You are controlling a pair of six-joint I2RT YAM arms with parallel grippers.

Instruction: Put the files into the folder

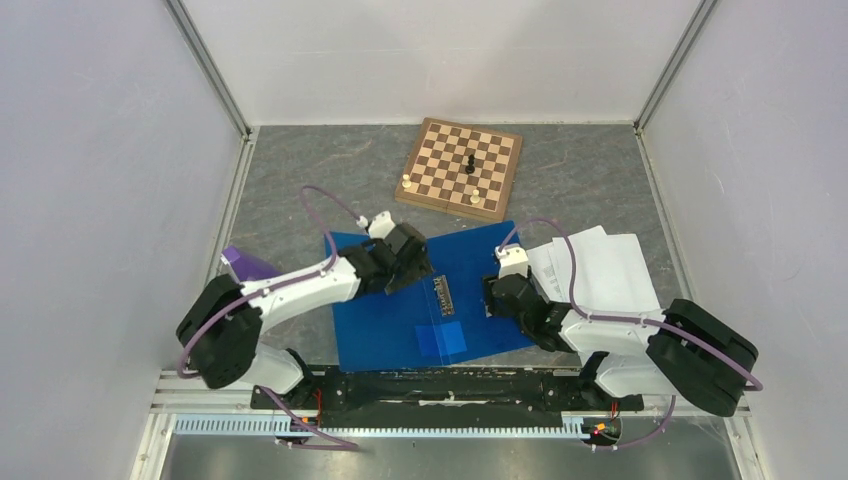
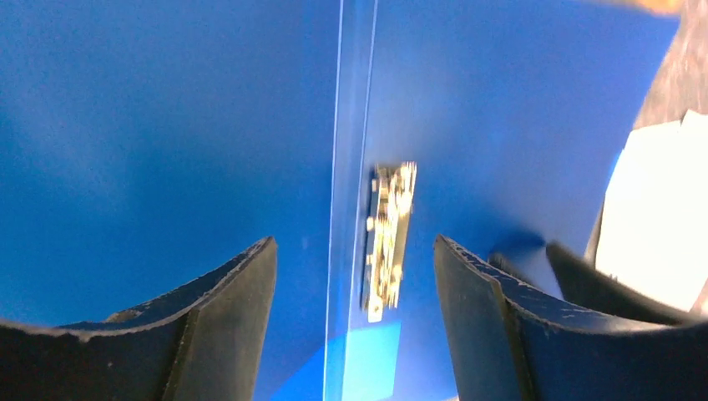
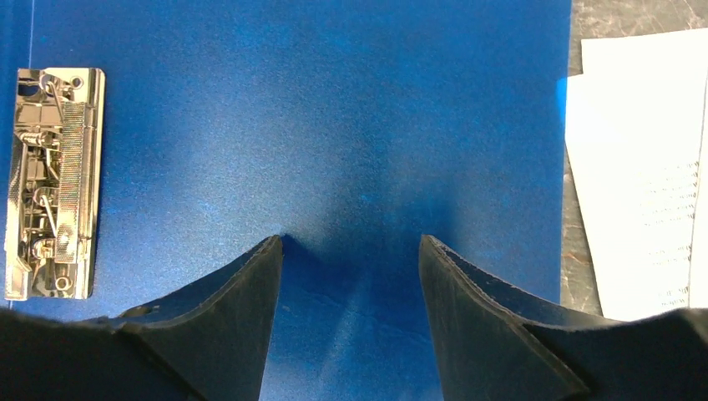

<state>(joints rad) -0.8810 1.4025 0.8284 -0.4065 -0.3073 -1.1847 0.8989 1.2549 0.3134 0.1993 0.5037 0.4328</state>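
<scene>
Folder (image 1: 400,320) open, files (image 1: 610,270) outside it.
Both left fingers (image 2: 225,301) and right fingers (image 3: 234,309) are apart, empty; next, grasp the files beside the right fingers.

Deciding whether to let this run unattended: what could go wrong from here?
The loose white paper sheets lie fanned beside the open glossy blue plastic folder; a pinch may lift only some or crumple them. Sliding them in, their edge could catch on the metal clip. The open left gripper and right gripper hover close over the folder and might collide.
</scene>
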